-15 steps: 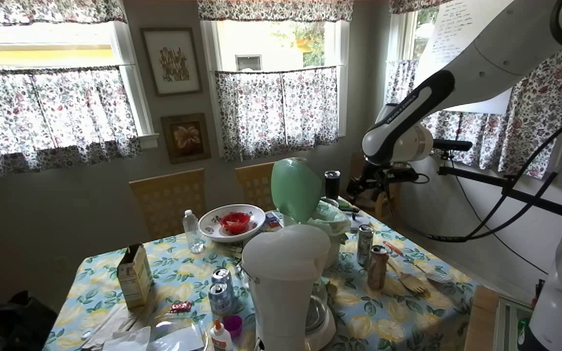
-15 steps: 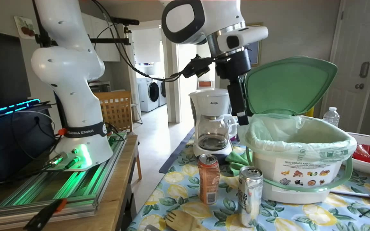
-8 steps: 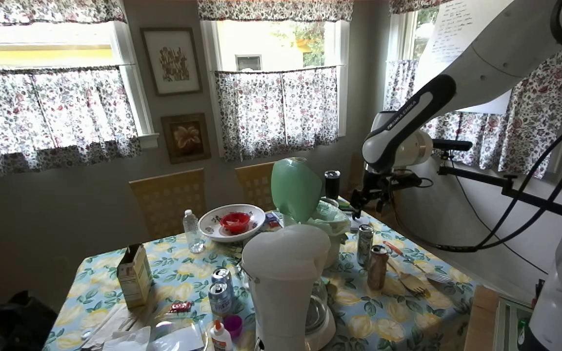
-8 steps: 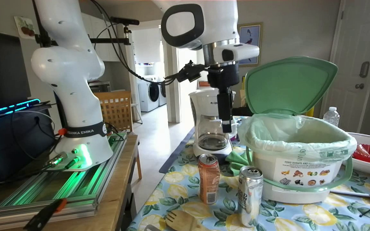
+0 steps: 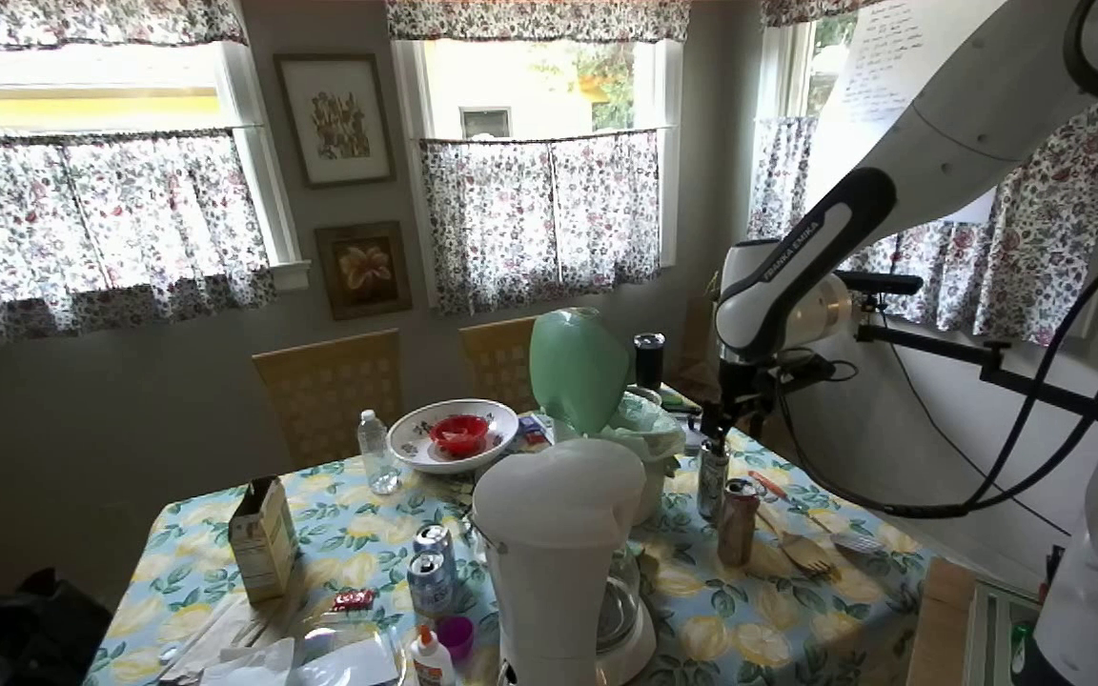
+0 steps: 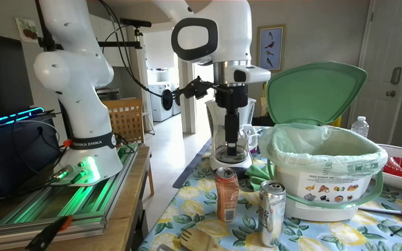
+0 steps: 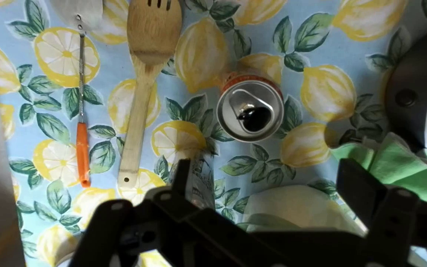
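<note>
Claw (image 7: 269, 178) — spread apart, above tablecloth (image 7: 206, 55) | orange can (image 6: 227, 195) — upright | silver can (image 6: 272, 214) upright, near it

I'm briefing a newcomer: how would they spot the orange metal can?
Find the white plastic bin with the raised green plastic lid. Near it stands the orange metal can: orange sides set it apart from the neighbouring silver metal can.

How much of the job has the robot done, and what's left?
Looks done: the green lid stands open on the lined food scraps bin. In hand: maybe lining up; the claw hangs open and empty above the tablecloth. Probably left: any grabbing, because the orange can and silver can nearby both stand ungripped.
</note>
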### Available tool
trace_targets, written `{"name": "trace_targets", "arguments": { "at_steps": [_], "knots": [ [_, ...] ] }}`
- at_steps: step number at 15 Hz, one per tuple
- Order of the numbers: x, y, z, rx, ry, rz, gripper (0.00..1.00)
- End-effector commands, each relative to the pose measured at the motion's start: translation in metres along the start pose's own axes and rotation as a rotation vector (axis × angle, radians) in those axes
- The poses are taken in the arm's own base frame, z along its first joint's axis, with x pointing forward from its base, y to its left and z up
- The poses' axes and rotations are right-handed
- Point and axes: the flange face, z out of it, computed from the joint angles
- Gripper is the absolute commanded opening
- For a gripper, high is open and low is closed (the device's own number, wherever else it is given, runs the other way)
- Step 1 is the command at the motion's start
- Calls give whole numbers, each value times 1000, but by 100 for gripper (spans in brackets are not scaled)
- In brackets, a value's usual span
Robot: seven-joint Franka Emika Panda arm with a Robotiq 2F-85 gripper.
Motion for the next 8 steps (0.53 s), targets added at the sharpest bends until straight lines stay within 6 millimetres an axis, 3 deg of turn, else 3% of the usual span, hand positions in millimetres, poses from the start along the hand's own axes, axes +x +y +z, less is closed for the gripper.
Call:
{"name": "trace_targets", "arguments": {
  "at_steps": [1, 8],
  "knots": [
    [-8, -2, 13, -25, -38, -72, 100],
    [-15, -2, 40, -33, -85, -140, 100]
  ]
}}
